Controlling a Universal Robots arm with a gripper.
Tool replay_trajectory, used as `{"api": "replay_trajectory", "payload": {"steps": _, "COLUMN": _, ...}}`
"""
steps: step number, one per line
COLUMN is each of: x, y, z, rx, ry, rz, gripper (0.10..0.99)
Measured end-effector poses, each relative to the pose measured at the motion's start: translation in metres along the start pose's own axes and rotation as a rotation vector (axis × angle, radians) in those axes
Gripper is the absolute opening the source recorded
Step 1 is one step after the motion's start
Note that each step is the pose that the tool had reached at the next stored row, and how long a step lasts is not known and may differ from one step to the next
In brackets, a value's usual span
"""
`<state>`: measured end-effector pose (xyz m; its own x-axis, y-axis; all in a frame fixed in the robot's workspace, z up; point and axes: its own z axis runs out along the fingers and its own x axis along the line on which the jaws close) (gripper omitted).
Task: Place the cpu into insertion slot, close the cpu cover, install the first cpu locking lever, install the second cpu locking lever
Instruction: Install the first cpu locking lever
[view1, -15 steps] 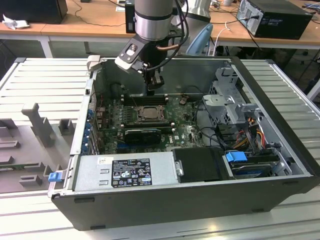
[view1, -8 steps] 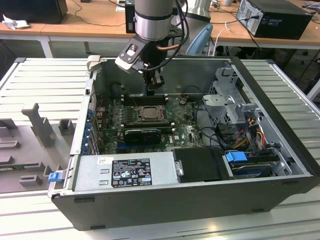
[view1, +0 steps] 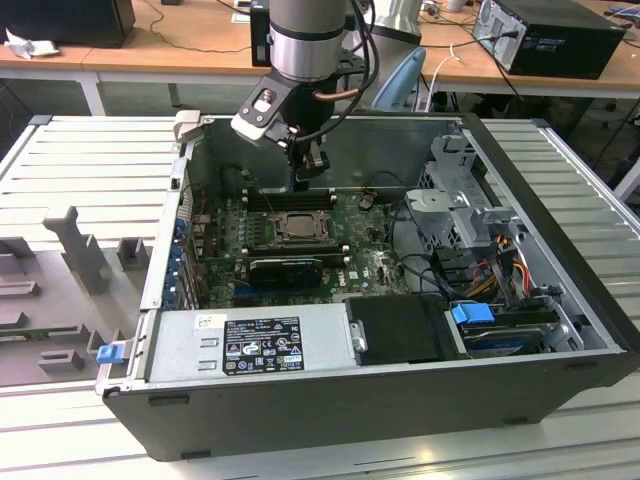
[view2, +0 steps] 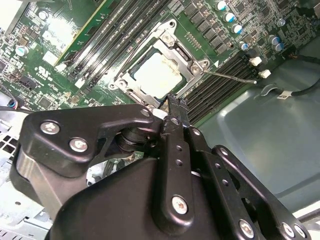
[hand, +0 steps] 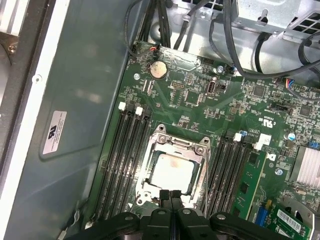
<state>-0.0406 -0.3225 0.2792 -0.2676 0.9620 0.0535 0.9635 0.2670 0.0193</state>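
cpu is sitting beneath the lowered cpu cover, and you are holding the gripper pinched together above it, apparently for pushing.

Pale silver-grey square cpu; silver metal cpu cover; green circuit board; black metal gripper; blue plastic tab.
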Motion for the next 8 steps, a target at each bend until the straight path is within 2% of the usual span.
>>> {"api": "replay_trajectory", "payload": {"steps": 8, "x": 0.0000, "y": 0.0000, "z": 0.0000, "rx": 0.001, "ry": 0.0003, "rz": -0.014, "gripper": 0.106}}
